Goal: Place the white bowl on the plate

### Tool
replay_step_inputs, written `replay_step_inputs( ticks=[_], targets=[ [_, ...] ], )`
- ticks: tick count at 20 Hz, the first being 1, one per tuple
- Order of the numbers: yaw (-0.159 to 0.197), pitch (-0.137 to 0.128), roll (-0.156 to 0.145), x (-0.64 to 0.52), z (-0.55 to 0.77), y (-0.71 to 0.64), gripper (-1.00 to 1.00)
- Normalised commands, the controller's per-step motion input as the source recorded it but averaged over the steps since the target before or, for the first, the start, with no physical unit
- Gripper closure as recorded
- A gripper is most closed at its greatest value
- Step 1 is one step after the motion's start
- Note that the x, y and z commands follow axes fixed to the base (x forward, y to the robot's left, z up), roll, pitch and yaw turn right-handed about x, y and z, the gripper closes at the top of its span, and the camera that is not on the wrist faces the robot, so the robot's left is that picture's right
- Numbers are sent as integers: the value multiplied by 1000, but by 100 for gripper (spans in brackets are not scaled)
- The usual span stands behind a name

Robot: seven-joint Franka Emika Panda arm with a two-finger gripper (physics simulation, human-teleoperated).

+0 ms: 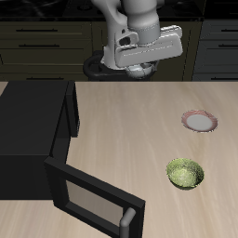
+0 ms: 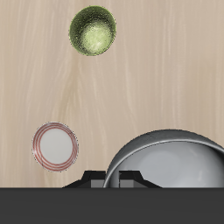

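Note:
My gripper (image 1: 138, 61) is raised above the back part of the table and is shut on the rim of the white bowl (image 1: 141, 69). The bowl hangs under the fingers, clear of the table. In the wrist view the bowl (image 2: 166, 162) looms large and grey with a shiny inside, right beside my gripper (image 2: 112, 180). The plate (image 1: 199, 120), white with a pinkish-red rim, lies flat on the table nearer the front edge than the gripper and off to one side. It also shows in the wrist view (image 2: 56, 145), with nothing on it.
A green ribbed bowl (image 1: 184, 173) stands on the table nearer the front edge than the plate; it also shows in the wrist view (image 2: 94, 31). A black microwave (image 1: 35, 125) stands on the other side, its door (image 1: 93, 200) swung open toward the front edge.

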Motion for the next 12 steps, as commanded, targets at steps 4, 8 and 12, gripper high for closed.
replay_step_inputs(
  ticks=[4,8,12],
  targets=[
    [-34,-5,-3,-204,3,362,100],
    [-19,-8,3,-214,-31,408,100],
    [-11,-15,3,-180,-47,395,100]
  ],
)
